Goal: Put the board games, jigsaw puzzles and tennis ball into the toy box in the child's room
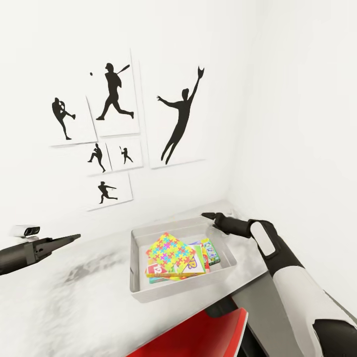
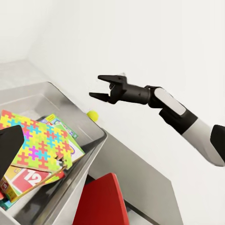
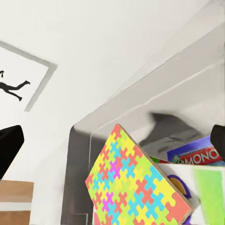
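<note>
A jigsaw puzzle (image 1: pixel 171 254) is seen atop board games (image 1: pixel 198 258) in the toy box (image 1: pixel 141 290) on the counter (image 1: pixel 59 307), centre frame.

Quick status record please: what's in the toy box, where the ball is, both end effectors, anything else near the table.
toy box: on the table, near the corner wall
contents: jigsaw puzzle tilted on top of stacked board games
tennis ball: just right of the box, outside it
right end effector: open, empty, above the box's far side
left end effector: over the table left of the box, state unclear
red chair: below the table edge
</note>
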Motion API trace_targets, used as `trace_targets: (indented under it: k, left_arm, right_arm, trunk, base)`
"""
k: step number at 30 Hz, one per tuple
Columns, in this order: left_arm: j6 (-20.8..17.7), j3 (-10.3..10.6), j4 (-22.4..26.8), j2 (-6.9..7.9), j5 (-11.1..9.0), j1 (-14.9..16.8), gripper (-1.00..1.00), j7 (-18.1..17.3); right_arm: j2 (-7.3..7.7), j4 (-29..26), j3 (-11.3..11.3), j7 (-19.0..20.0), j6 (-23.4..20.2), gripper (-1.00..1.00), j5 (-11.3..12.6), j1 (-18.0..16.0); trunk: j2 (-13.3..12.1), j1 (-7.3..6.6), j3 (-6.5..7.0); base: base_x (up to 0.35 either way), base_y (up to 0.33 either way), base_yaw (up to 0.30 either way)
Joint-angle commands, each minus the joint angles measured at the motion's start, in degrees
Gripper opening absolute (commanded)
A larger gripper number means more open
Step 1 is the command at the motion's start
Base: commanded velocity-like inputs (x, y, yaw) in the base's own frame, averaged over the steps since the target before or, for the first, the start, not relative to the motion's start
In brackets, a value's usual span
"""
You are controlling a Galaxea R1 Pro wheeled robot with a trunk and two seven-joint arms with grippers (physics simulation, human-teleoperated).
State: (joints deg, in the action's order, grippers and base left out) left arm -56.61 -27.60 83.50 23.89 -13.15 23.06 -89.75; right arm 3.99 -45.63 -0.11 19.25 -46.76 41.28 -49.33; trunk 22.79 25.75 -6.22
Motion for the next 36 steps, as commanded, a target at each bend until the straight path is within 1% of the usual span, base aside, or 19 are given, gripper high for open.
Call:
trace_targets:
  k: [1, 2, 3, 4, 5, 6, 7, 9, 12, 17, 25, 28, 30, 31, 32, 33, 34, 35, 36]
  left_arm:
    - [-0.61, 0.0, 0.0, 0.01, 0.06, 0.05, 1.0, -0.25]
    - [-0.61, 0.0, 0.01, 0.01, 0.03, 0.05, 1.0, -0.25]
    - [-0.61, 0.0, 0.01, -0.01, 0.01, 0.05, 1.0, -0.25]
    - [-0.61, 0.0, 0.0, -0.01, -0.01, 0.05, 1.0, -0.25]
    - [-0.61, 0.0, 0.02, -0.03, -0.01, 0.05, 1.0, -0.25]
    - [-0.61, 0.0, 0.04, -0.04, -0.02, 0.05, 1.0, -0.25]
    - [-0.61, 0.0, 0.05, -0.05, -0.02, 0.05, 1.0, -0.25]
    - [-0.61, 0.08, 0.07, -0.07, -0.03, 0.05, 1.0, -0.25]
    - [-0.61, 0.2, 0.08, -0.12, -0.04, 0.05, 1.0, -0.25]
    - [-0.61, 0.29, 0.08, -0.17, 0.09, 0.05, 1.0, -0.25]
    - [-0.84, 0.89, 0.16, -0.96, 0.31, 0.1, 1.0, -0.25]
    - [-1.47, 3.17, 0.38, -1.19, 0.36, 0.78, 1.0, -0.25]
    - [-2.28, 7.14, 0.7, -1.72, 0.46, 1.59, 1.0, -0.25]
    - [-2.42, 8.19, 0.7, -1.89, 0.45, 2.09, 1.0, -0.17]
    - [-2.53, 9.17, 0.67, -2.03, 0.46, 2.79, 1.0, 0.62]
    - [-2.71, 10.9, 0.55, -2.28, 0.52, 4.62, 1.0, 2.61]
    - [-2.8, 11.64, 0.51, -2.38, 0.56, 5.64, 1.0, 3.76]
    - [-2.99, 12.96, 0.37, -2.58, 0.68, 7.64, 1.0, 6.28]
    - [-3.08, 13.66, 0.24, -2.71, 0.73, 8.53, 1.0, 7.61]
  right_arm:
    - [0.67, -0.19, -0.19, -2.19, -0.29, 1.0, -0.11, -0.35]
    - [1.47, -0.31, -0.3, -4.99, -0.34, 1.0, -0.07, -0.59]
    - [1.89, -0.35, -0.34, -6.52, -0.36, 1.0, -0.02, -0.7]
    - [2.62, -0.41, -0.4, -9.79, -0.39, 1.0, 0.06, -1.0]
    - [2.93, -0.43, -0.42, -11.47, -0.4, 1.0, 0.09, -1.18]
    - [3.49, -0.46, -0.45, -14.83, -0.41, 1.0, 0.13, -1.51]
    - [3.7, -0.47, -0.46, -16.44, -0.41, 1.0, 0.17, -1.64]
    - [4.43, -0.43, -0.48, -22.11, -0.43, 1.0, 0.24, -1.99]
    - [4.92, -0.14, -0.49, -26.94, -0.46, 1.0, 0.24, -2.34]
    - [5.23, -0.08, -0.34, -30.57, -1.81, 1.0, -0.12, -3.33]
    - [5.38, -0.1, 0.16, -31.6, -3.35, 1.0, -0.38, -3.01]
    - [5.85, -0.08, 0.18, -31.67, -3.39, 1.0, -0.45, -2.84]
    - [7.25, -0.08, 0.19, -31.65, -3.44, 1.0, -0.43, -2.76]
    - [7.66, -0.08, 0.18, -31.63, -3.47, 1.0, -0.4, -2.75]
    - [8.05, -0.08, 0.17, -31.6, -3.5, 1.0, -0.39, -2.74]
    - [8.68, -0.06, 0.12, -31.58, -3.53, 1.0, -0.33, -2.72]
    - [8.94, -0.04, 0.1, -31.58, -3.55, 1.0, -0.31, -2.72]
    - [9.38, -0.02, 0.02, -31.6, -3.57, 1.0, -0.28, -2.71]
    - [9.55, -0.01, -0.01, -31.61, -3.57, 1.0, -0.27, -2.71]
  trunk:
    - [0.13, 0.04, -0.13]
    - [0.13, 0.04, -0.13]
    - [0.13, 0.04, -0.13]
    - [0.13, 0.04, -0.13]
    - [0.13, 0.04, -0.13]
    - [0.13, 0.04, -0.13]
    - [0.13, 0.04, -0.13]
    - [0.13, 0.04, -0.13]
    - [0.13, 0.04, -0.13]
    - [0.13, 0.04, -0.13]
    - [0.13, 0.04, -0.13]
    - [0.13, 0.04, -0.13]
    - [0.13, 0.04, -0.13]
    - [0.13, 0.04, -0.13]
    - [0.13, 0.04, -0.13]
    - [0.13, 0.04, -0.14]
    - [0.13, 0.04, -0.14]
    - [0.13, 0.04, -0.17]
    - [0.13, 0.04, -0.19]
  base:
    - [0.0, 0.0, 0.0]
    - [0.0, 0.0, 0.0]
    - [0.0, 0.0, 0.0]
    - [0.0, 0.0, 0.0]
    - [0.0, 0.0, 0.0]
    - [0.0, 0.0, 0.0]
    - [0.0, 0.0, 0.0]
    - [0.0, 0.0, 0.0]
    - [0.0, 0.0, 0.0]
    - [0.0, 0.0, 0.0]
    - [0.0, 0.0, 0.0]
    - [0.0, 0.0, 0.0]
    - [0.0, 0.0, 0.0]
    - [0.0, 0.0, 0.0]
    - [0.0, 0.0, 0.0]
    - [0.0, 0.0, 0.0]
    - [0.0, 0.0, 0.0]
    - [0.0, 0.0, -0.007]
    - [0.0, 0.0, -0.022]
